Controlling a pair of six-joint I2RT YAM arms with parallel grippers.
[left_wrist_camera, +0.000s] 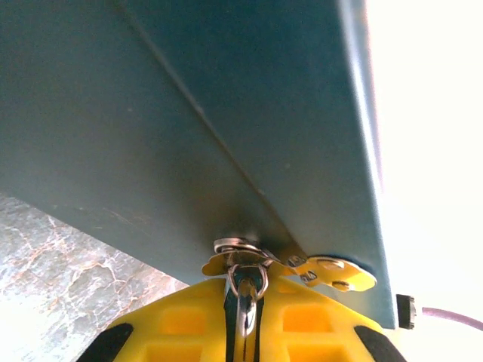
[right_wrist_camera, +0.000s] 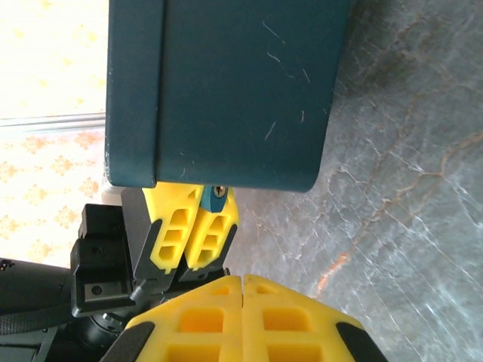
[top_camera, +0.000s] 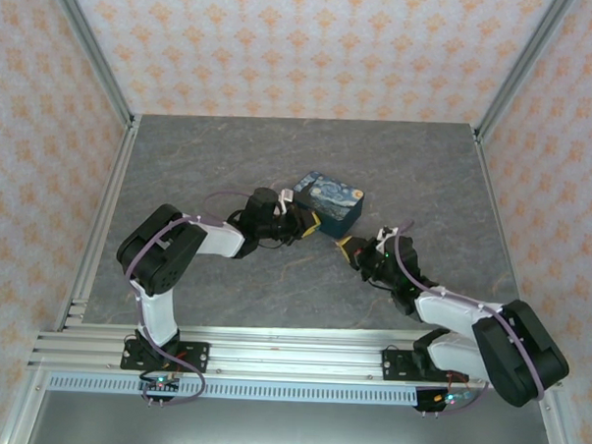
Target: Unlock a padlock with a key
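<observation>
Top external, left to right:
- The left arm reaches from the lower left toward mid-frame over the grey marbled tabletop (top_camera: 200, 159).
- The left gripper (top_camera: 306, 222), black with yellow fingers, sits at centre, up against the left-hand side of the box (top_camera: 336, 196).
- The box is a chunky rectangular block with a swirling blue-and-yellow starry-night print on top and dark teal sides. It lies flat on the tabletop just right of centre.
- The right gripper (top_camera: 347, 247) is below and slightly right of the block. It is near the block's lower corner but apart from it.

Left wrist: the teal side fills the upper frame. At lower centre the yellow fingers (left_wrist_camera: 185, 324) are closed on a small metal ring (left_wrist_camera: 247, 286). A brass-coloured plate (left_wrist_camera: 336, 273) sits on the block's edge just right of the ring.

Right wrist:
- The left gripper's jaws, at left of centre, pinch the padlock (right_wrist_camera: 212, 196), a tiny piece with a dark blue body. The padlock is at the block's lower edge, and its shackle is hidden.
- At bottom centre the right gripper's jaws are pressed together with nothing between them.
</observation>
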